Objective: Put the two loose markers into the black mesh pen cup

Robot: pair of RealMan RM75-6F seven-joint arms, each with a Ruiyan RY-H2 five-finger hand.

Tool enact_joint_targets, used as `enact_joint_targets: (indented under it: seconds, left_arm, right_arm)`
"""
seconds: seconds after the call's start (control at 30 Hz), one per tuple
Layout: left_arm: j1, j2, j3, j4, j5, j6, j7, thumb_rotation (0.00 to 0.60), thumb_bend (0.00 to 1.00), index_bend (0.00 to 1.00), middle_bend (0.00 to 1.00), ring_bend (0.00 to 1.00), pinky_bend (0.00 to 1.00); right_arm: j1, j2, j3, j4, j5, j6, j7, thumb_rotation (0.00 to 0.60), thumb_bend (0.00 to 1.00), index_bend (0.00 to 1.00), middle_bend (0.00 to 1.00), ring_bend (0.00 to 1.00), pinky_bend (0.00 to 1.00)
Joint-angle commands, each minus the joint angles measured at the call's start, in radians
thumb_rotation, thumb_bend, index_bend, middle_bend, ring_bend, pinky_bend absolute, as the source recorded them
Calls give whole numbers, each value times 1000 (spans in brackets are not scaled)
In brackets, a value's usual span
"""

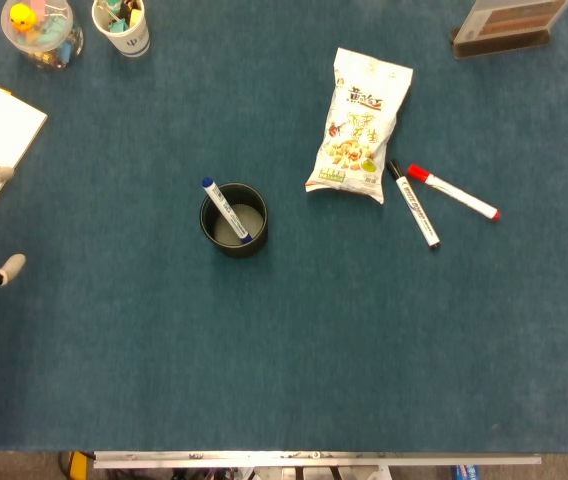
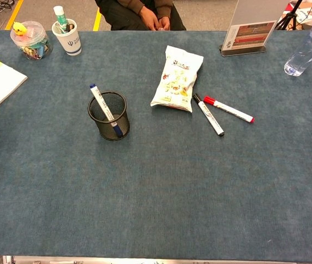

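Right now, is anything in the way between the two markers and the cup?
No. The black marker and red marker lie right of the cup, with bare table between. The snack bag sits just above that path, beside the black marker.

the table cloth (image 2: 161, 187) is plain dark blue-grey. the pen cup (image 2: 109, 115) is black mesh, with a white, blue-capped marker (image 2: 103, 108) in it. one loose marker (image 2: 209, 115) is white with a black cap, the other (image 2: 228, 110) white with red ends. the snack bag (image 2: 177, 78) is white with yellow print.
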Motion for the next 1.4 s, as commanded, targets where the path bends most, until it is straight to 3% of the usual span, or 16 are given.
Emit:
enact_joint_targets:
  seconds: [0.03, 0.2, 0.33, 0.57, 0.87, 1.4]
  left_arm:
    - [-39, 8, 10, 37, -1, -87, -122, 600, 154, 184, 193, 157, 94]
    - [-65, 8, 18, 61, 11, -146, -224, 600, 133, 157, 170, 157, 134]
    - [-139, -23, 35, 119, 39, -304, -492, 600, 118, 115, 159, 157, 141]
    - [-209, -124, 52, 247, 111, -363, -650, 600, 112, 79, 140, 157, 142]
    - [-282, -238, 55, 378, 155, -382, -807, 600, 109, 66, 122, 156, 141]
    - [-399, -350, 50, 457, 156, -439, -945, 600, 109, 66, 126, 156, 141]
  right_arm:
    - [3, 2, 6, -3, 7, -1, -3, 600, 303, 261, 206, 32, 15]
    - [5, 4, 12, -6, 16, -1, -5, 600, 304, 261, 206, 32, 15]
    - [3, 7, 16, -17, 21, 3, -16, 600, 304, 261, 206, 32, 15]
    - [0, 9, 17, -27, 23, 8, -27, 600, 303, 261, 206, 32, 15]
    - [-2, 12, 17, -36, 24, 11, -36, 600, 303, 261, 206, 32, 15]
    - [-14, 10, 12, -18, 26, 21, -23, 600, 304, 261, 206, 31, 15]
